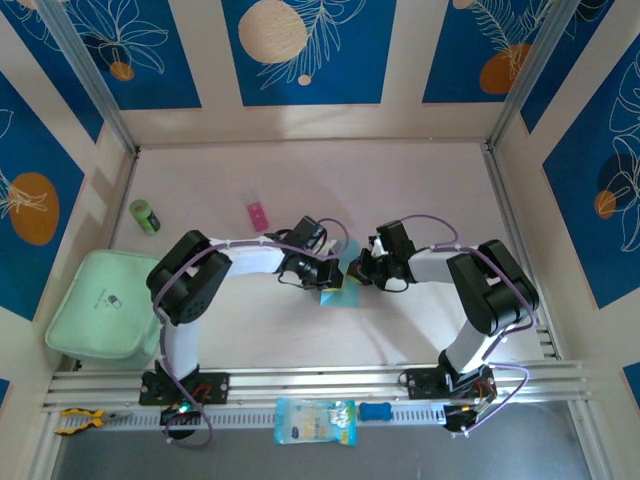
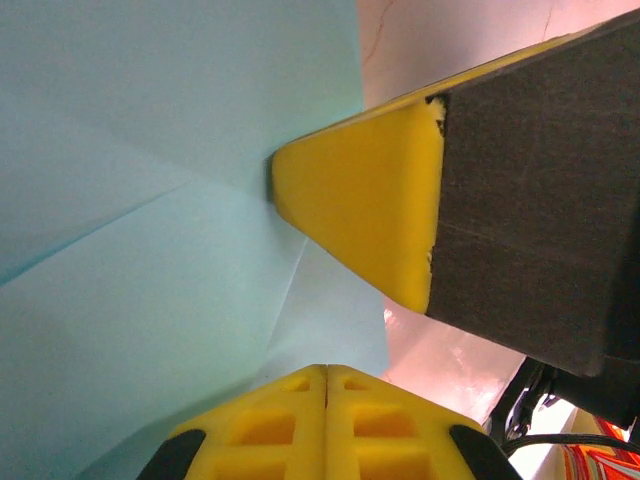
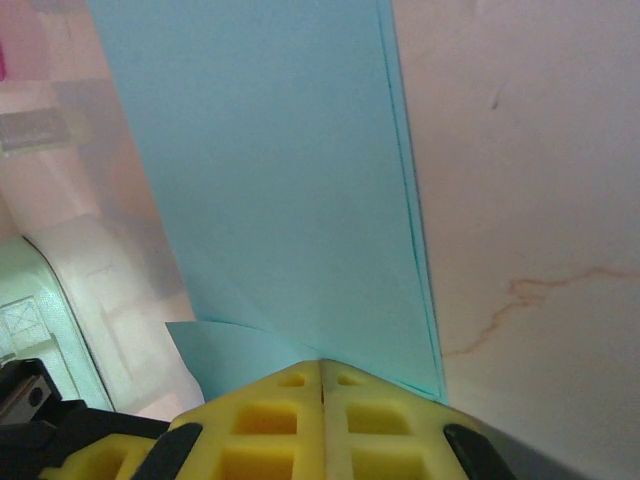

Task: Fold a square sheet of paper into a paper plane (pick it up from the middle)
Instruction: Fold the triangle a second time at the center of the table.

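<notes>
Fingers (image 2: 280, 415) of the left gripper (image 2: 325, 372) are pinched tight on the creased square sheet of paper (image 2: 150, 220). The right gripper (image 3: 322, 365) presses the sheet down against the table. Both meet over the sheet, which lies to the right of the pink block (image 1: 257, 214), nearer the arm bases.

Robot lab cell: aluminium rails (image 1: 320, 378), printed panels (image 1: 308, 50)
</notes>
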Motion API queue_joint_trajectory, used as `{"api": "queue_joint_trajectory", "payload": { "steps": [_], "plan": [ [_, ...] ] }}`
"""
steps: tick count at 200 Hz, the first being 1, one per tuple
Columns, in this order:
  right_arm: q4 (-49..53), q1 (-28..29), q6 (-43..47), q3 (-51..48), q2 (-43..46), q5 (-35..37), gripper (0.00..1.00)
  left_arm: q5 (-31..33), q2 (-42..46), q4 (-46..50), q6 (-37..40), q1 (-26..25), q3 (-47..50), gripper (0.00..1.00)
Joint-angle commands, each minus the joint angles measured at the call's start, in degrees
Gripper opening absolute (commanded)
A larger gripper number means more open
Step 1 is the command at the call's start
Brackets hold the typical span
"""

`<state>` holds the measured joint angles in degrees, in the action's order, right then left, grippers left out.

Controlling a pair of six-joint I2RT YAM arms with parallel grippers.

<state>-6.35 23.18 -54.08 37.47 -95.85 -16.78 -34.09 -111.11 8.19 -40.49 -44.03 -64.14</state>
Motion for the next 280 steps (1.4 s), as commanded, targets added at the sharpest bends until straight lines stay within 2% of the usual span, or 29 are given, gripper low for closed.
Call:
{"api": "queue_joint_trajectory", "payload": {
  "steps": [1, 80, 190, 280],
  "plan": [
    [3.6, -0.4, 0.1, -1.8, -2.2, 2.5, 0.00, -0.6, -1.4, 0.6, -0.3, -0.6, -2.3, 0.00],
    [3.7, -0.5, 0.5, -2.4, -2.1, 2.6, 0.00, 4.6, -2.9, 4.1, 2.7, -0.7, -0.2, 0.00],
    [4.3, -1.4, 1.4, -3.7, -1.1, 2.9, 0.00, 3.6, 3.1, 2.5, 2.1, -0.1, 8.5, 0.06],
    [4.4, -1.4, 1.7, -3.1, -1.9, 2.4, 0.00, 1.9, 7.1, -0.4, 1.5, 3.3, 16.6, 0.08]
  ]
}}
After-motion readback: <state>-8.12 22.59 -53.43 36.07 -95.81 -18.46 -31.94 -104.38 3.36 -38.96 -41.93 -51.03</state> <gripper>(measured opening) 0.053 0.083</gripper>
